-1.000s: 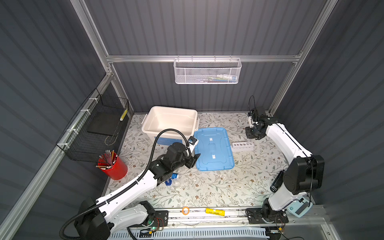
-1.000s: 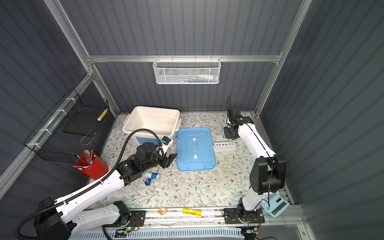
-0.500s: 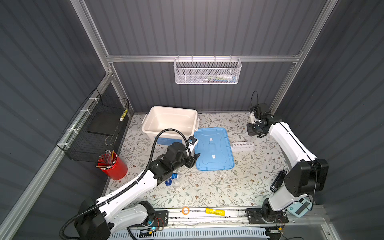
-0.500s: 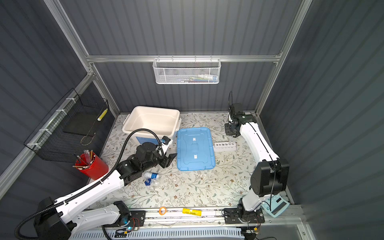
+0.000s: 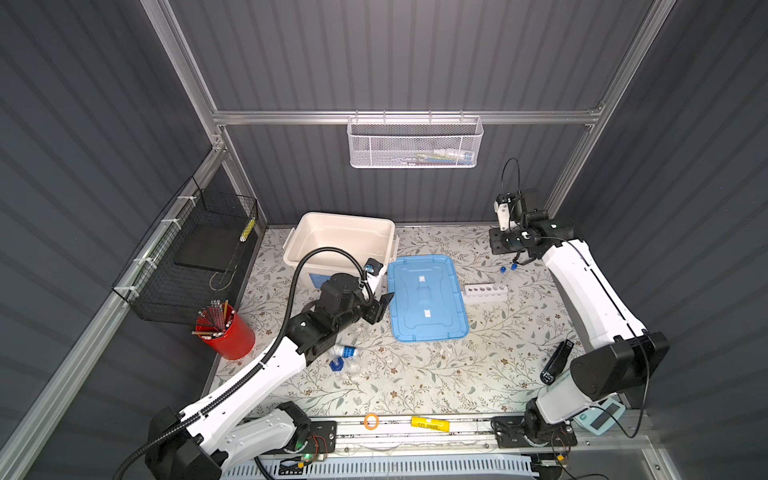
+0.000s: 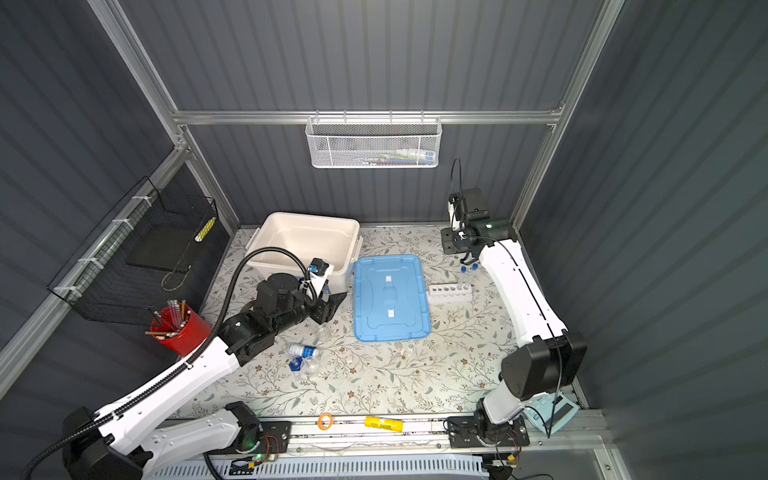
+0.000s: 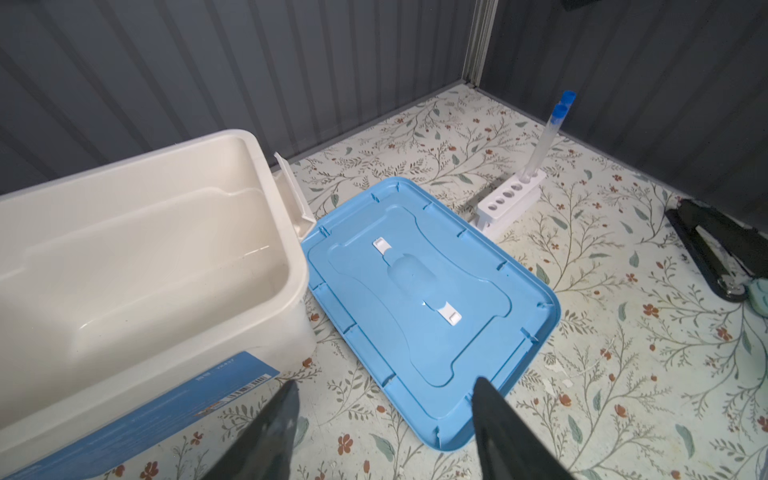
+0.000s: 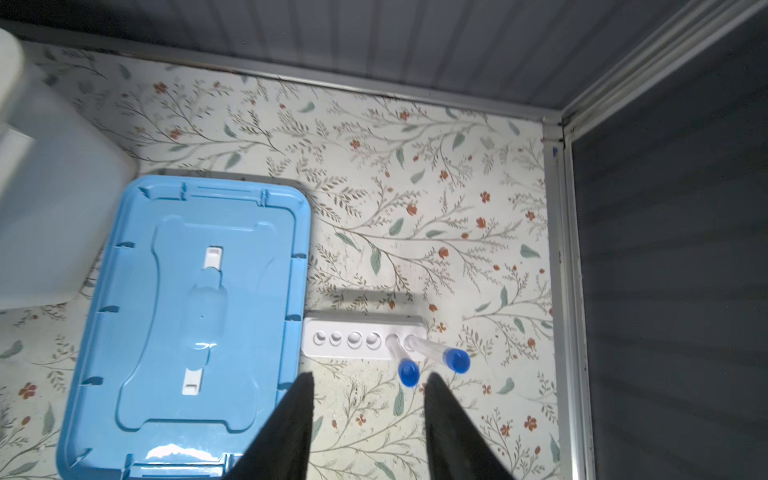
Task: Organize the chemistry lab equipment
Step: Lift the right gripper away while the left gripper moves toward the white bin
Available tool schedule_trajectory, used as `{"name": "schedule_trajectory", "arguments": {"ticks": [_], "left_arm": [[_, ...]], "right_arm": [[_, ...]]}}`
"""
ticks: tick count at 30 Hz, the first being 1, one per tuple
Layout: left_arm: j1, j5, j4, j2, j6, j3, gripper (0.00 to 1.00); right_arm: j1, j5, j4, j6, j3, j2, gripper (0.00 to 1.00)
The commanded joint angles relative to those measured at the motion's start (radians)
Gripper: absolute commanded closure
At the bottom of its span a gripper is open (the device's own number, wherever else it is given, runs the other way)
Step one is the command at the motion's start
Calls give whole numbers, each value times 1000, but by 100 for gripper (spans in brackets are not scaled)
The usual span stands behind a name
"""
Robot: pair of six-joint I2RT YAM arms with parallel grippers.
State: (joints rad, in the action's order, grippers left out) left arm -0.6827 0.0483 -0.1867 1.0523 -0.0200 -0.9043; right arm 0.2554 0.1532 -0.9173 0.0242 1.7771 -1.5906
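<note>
The right gripper [image 8: 370, 378] hangs over the rack [image 8: 363, 343] with its jaws apart and nothing between them. The rack stands on the surface [image 8: 415, 187] just beside the blue lid [image 8: 195, 316]. Two blue-capped tubes [image 8: 456, 360] sit in the two holes farthest from the lid, and the other four holes are bare. Both tubes lean rather than stand straight, and both caps lie well below the fingertips. I'd say a sideways move from here would pass above the caps.

The left gripper [image 7: 384, 382] is spread wide and empty, well above the table between the bin [image 7: 286, 232] and the lid. Its forearm reaches out over the loose glassware: the bottle [image 5: 347, 352] on its side, a clear flask [image 5: 360, 330] and the blue hexagonal base [image 5: 336, 365]. The clear pieces are hard to pick out against the flowered pattern, so a dropped elbow might knock them, and I'd expect a round flask to roll.

The bin carries a blue label [image 7: 145, 399] with a barcode and small print too fine to read. I can't make out the writing on the bottle or on the yellow tag [image 5: 431, 424] on the front rail.
</note>
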Motion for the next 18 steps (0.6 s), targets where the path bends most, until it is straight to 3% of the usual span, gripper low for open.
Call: {"name": "schedule_trajectory", "arguments": {"ticks": [1,7,18], "left_arm": [[37,-52,-19,-16,24,-34,34],[140,-108,-35,-25,56,-51,34],[402,-315,-24,-7,166,-50,33]], "right_arm": [[39,-27,-16,22,39,20,51],[101,-85,-2,45,22,11,47],[191,-206,110,158,-263,46,46]]}}
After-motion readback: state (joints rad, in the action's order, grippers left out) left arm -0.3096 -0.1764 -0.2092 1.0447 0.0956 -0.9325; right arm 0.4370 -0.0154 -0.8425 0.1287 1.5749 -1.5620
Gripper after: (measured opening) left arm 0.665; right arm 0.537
